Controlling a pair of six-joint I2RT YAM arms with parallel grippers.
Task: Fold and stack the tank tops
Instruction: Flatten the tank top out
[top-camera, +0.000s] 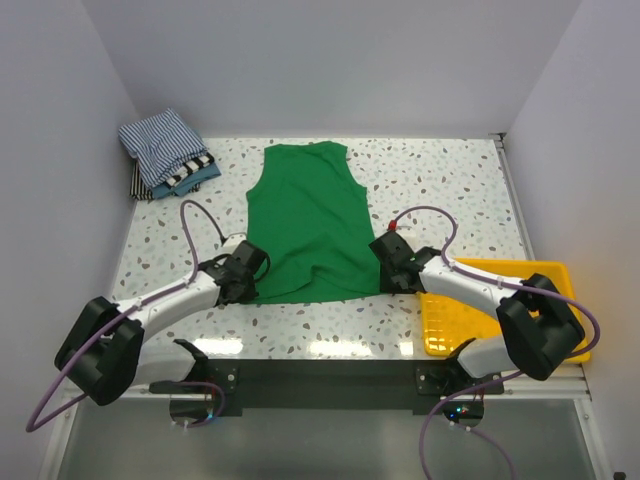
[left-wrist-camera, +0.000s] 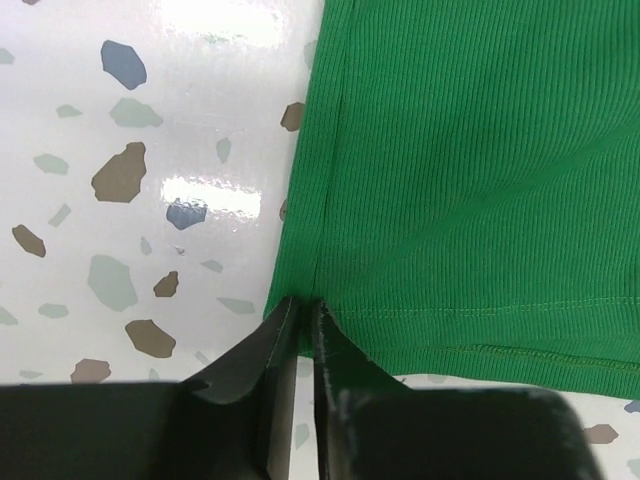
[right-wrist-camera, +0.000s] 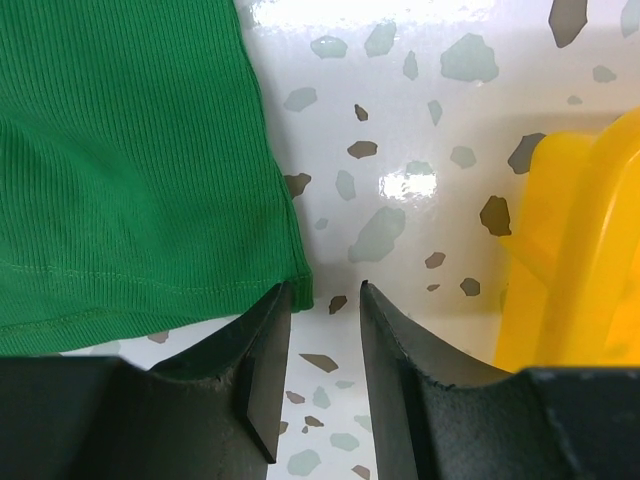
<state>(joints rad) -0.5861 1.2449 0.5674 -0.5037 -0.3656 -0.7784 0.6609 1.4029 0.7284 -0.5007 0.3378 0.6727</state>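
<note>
Left end effector (left-wrist-camera: 306, 306) seemingly pinches green tank top (left-wrist-camera: 480, 180) corner; right end effector (right-wrist-camera: 324, 290) parted beside hem.

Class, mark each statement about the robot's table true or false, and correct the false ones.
1. The green top lies spread flat on the table. True.
2. The right gripper is shut on the hem. False: it is open, at the top's near right corner.
3. The folded pile sits in the tray. False: it is on the table's far left corner, and the tray is near right.
4. A blue-and-white striped top is uppermost on the pile. True.
5. The left gripper is at the green top's near left corner. True.
</note>
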